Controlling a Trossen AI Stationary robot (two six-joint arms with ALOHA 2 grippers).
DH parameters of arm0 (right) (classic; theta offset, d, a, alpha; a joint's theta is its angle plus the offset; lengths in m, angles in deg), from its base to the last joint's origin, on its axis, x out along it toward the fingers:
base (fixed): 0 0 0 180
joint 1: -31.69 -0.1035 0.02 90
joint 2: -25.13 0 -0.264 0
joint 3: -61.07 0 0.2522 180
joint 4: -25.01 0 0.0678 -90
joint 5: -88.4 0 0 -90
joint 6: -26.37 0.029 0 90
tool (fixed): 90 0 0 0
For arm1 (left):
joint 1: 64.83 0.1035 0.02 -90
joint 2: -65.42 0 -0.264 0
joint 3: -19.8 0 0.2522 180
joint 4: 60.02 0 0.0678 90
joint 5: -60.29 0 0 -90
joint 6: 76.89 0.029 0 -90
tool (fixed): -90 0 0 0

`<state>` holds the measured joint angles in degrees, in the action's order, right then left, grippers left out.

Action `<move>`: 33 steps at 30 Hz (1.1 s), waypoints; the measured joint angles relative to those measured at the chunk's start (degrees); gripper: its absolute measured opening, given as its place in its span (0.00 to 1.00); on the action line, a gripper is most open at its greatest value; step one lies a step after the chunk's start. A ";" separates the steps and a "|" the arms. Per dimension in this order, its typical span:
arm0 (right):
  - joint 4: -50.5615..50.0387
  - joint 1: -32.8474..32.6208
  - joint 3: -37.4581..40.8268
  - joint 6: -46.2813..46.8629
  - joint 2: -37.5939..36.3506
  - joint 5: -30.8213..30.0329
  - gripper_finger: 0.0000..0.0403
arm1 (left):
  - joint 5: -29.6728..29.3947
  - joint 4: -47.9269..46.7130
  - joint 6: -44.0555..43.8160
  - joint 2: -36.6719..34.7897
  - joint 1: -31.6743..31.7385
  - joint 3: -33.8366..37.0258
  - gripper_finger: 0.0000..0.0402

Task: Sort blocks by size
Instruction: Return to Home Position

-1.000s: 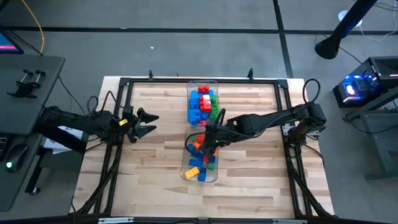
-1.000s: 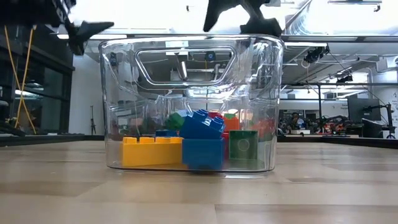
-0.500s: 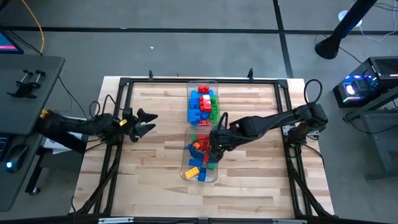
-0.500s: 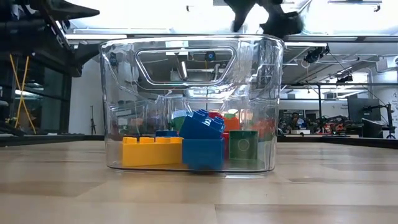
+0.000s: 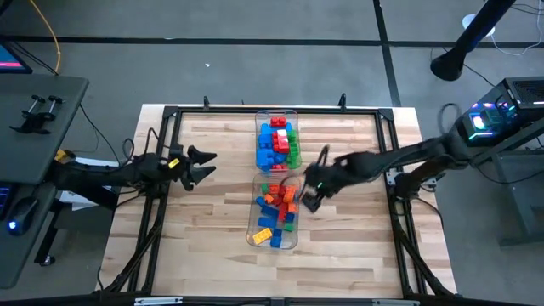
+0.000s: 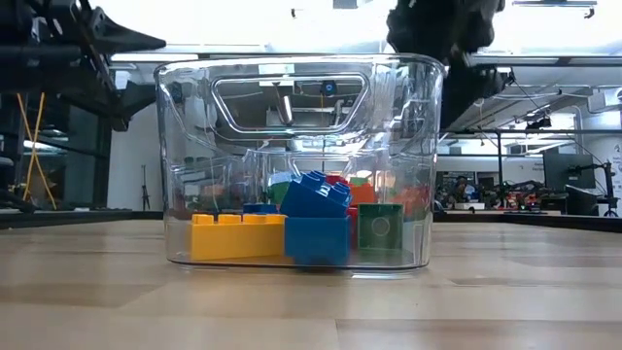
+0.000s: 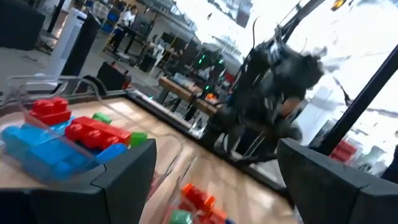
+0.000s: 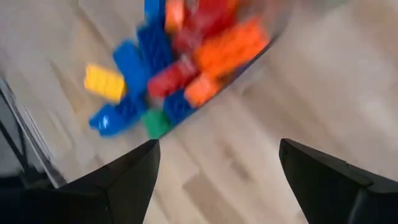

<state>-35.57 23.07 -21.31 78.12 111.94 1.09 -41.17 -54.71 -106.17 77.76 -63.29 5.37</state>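
Beside the near bin, just off its right wall, the right gripper is hanging over bare table; a second ago it was hovering over that bin's smaller blocks, and half a second ago it was crossing the bin's right rim, so the arm is pulling back toward its own side. From table height the same shift is showing: the right gripper is now sitting above the bin's right corner, where earlier it was hanging over the middle of the rim. Its fingers are spread wide with nothing between them, and its wrist camera is looking down on the orange, blue, red, yellow and green pieces at one end of the bin. The left gripper is waiting above the table's left part, well apart from both bins, jaws likewise parted and empty, close to where it was a second ago. The far bin, standing end to end with the near one, is holding the larger blocks in red, blue and green, and neither pile is looking any different from the earlier pictures. Seen from table height, a yellow block, a blue block and a green block are lying against the clear front wall.
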 joint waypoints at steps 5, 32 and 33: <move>9.99 6.74 12.08 -6.68 -15.54 -2.66 0.81 | -0.02 -3.82 1.36 0.02 0.00 0.00 0.79; 78.03 13.09 65.93 -15.81 -48.61 -2.09 0.81 | -0.04 -5.97 1.43 0.02 0.00 0.00 0.79; 75.77 13.09 65.93 -15.92 -48.61 -2.09 0.81 | -0.04 -5.97 1.43 0.02 0.00 0.00 0.79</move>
<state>40.20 36.16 44.61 62.20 63.32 -1.00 -41.21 -60.67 -104.75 77.78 -63.29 5.37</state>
